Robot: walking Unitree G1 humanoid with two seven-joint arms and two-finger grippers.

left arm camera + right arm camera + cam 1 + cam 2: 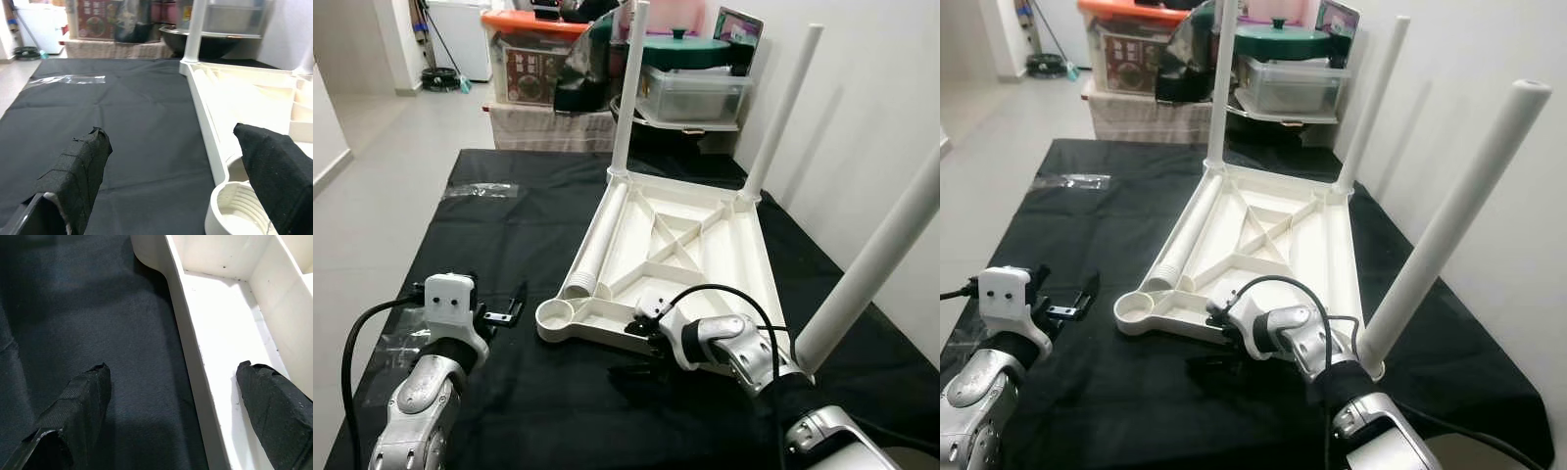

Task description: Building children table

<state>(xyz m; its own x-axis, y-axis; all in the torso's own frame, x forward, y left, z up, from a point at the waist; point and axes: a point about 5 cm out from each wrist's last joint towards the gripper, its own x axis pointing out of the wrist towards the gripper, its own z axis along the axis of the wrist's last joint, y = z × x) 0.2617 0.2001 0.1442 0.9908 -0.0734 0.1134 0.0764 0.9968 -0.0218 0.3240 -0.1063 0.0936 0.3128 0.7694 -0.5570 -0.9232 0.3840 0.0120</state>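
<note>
Tabletop (pixel 675 250) lay upside down on your black cloth (pixel 509 225), three legs (pixel 630 88) upright, a fourth leg (pixel 597 240) lying inside. Your right gripper (pixel 171 396) straddled its near rim, fingers spread; your left gripper (pixel 171 166) hovered unclenched beside the empty corner socket (pixel 555 314).

The white plastic tabletop (pixel 675 255) lies upside down, ribbed underside up, with three white legs (pixel 630 88) standing upright in its corners; a fourth leg (pixel 597 240) lies inside, beside the empty socket (pixel 555 315).
</note>
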